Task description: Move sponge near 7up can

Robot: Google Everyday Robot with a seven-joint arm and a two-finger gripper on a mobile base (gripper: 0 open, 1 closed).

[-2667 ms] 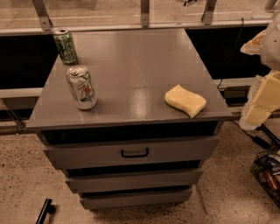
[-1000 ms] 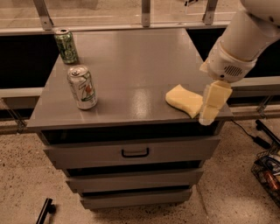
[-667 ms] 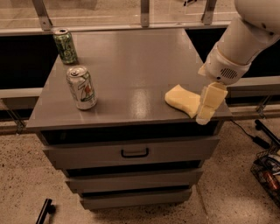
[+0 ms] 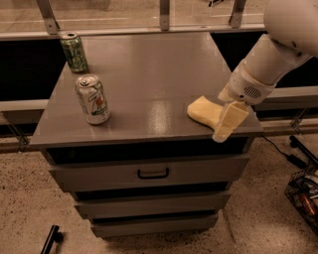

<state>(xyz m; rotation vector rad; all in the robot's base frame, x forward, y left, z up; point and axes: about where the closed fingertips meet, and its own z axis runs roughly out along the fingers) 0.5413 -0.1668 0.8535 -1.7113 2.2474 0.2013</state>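
Observation:
The pale yellow sponge (image 4: 202, 110) lies flat near the front right corner of the grey cabinet top (image 4: 149, 74). The 7up can (image 4: 93, 99), silver-white with a red dot and green markings, stands upright near the front left of the top, far from the sponge. My gripper (image 4: 229, 122) hangs from the white arm (image 4: 268, 59) at the sponge's right end, overlapping it in view and reaching down to the cabinet's front edge. The sponge's right end is hidden behind the gripper.
A darker green patterned can (image 4: 74, 51) stands upright at the back left corner. The cabinet has drawers with a handle (image 4: 153, 173) below. A metal rail (image 4: 164, 15) runs behind the top. A wire basket (image 4: 304, 196) and cables lie on the floor at right.
My arm has come in from the right edge and lowered the gripper to the sponge's right end, drifting slightly left over the last second. Sponge and cans have not moved.

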